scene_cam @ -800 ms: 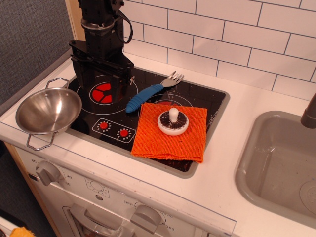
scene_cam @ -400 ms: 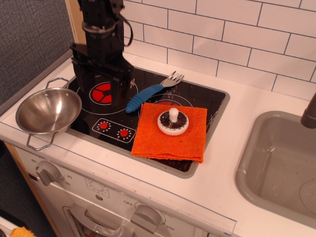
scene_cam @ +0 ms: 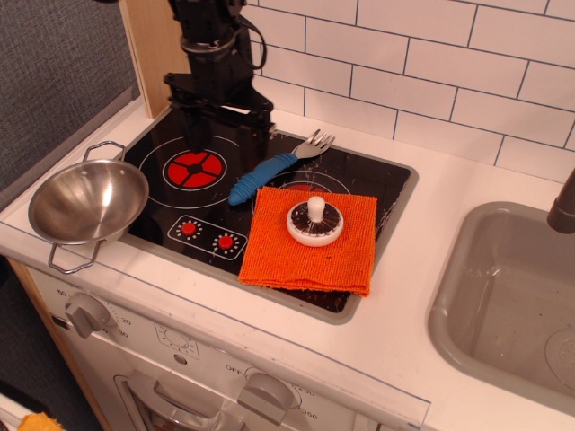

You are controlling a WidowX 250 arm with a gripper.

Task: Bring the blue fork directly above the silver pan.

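Stovetop shot: chunky blue-handled toy fork point(scene_cam: 268, 168) lies flat on the black cooktop point(scene_cam: 377, 184), handle end just off the folded orange cloth point(scene_cam: 312, 239) with a white round knobbed lid point(scene_cam: 314, 220) on it. Shiny steel two-handled pan point(scene_cam: 88, 201) sits at the cooktop's left edge, well apart from the fork. Black gripper point(scene_cam: 229, 135) hangs behind the fork, fingers spread, holding nothing. Grey sink point(scene_cam: 467, 305) off to the right.

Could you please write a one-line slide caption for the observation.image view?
Gripper poised behind the blue fork on the toy stovetop, silver pan at its left edge.
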